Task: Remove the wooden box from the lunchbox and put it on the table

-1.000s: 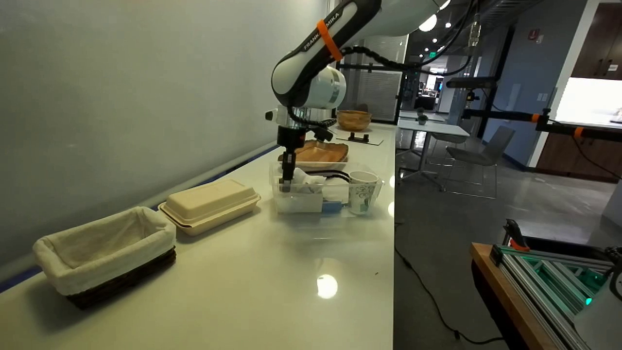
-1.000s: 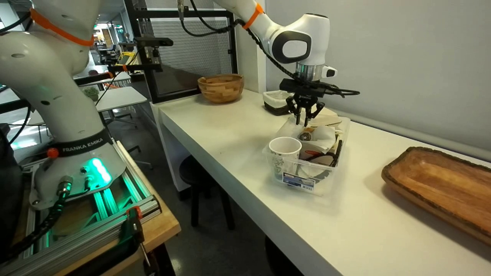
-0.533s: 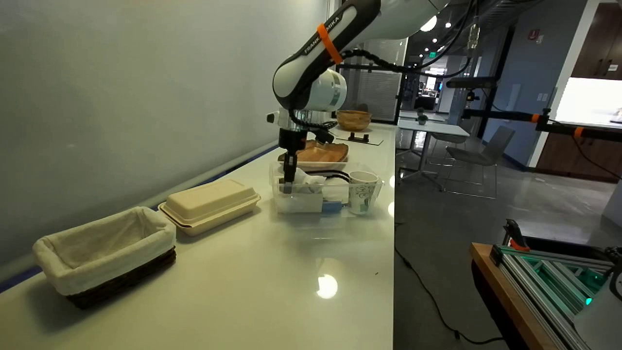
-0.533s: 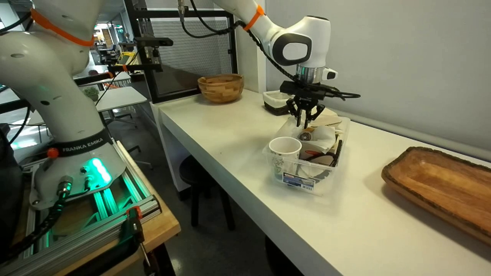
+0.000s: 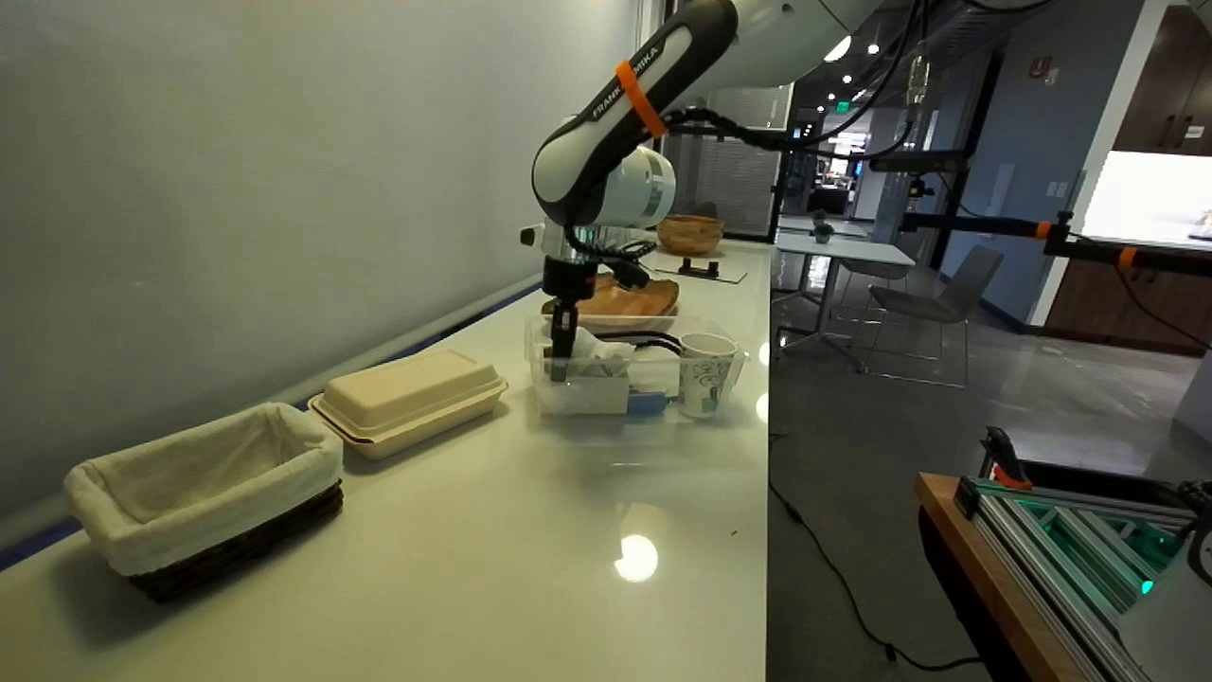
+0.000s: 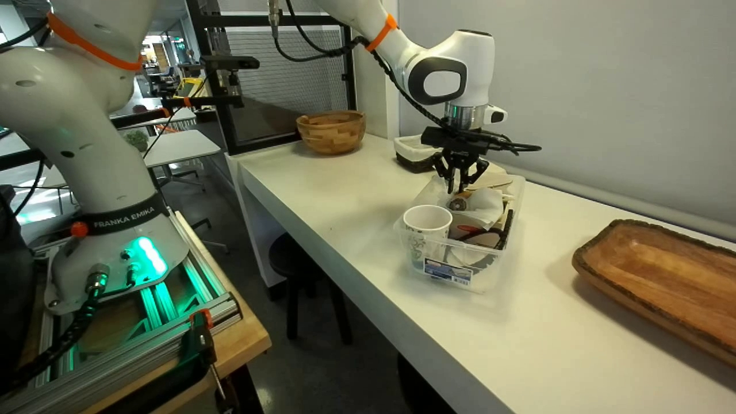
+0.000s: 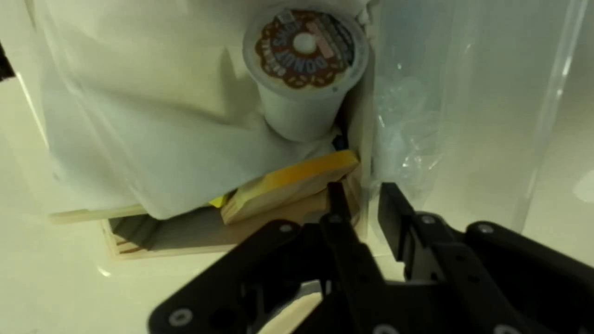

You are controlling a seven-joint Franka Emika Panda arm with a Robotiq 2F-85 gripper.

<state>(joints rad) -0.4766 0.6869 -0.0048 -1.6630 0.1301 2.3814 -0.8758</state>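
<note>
Watching the wrist view, I have the gripper [image 7: 363, 190] partly spread, its two fingertips [image 7: 338, 199] on either side of one wall of the wooden box [image 7: 364, 120], a gap showing at each, so I grasp nothing; how deep they reach I cannot tell. That box sits inside the clear plastic lunchbox [image 6: 489, 279], which rests on the glossy white table [image 6: 552, 345]. In the wooden box I see a Donut Shop coffee pod [image 7: 301, 60] against a white sheet [image 7: 139, 116], and a tilted, yellow-edged wooden piece [image 7: 287, 188] near one fingertip. A patterned paper cup [image 6: 426, 231] stands upright in the lunchbox, apart from the gripper; a beige clamshell container [image 5: 412, 398] lies nearby.
</note>
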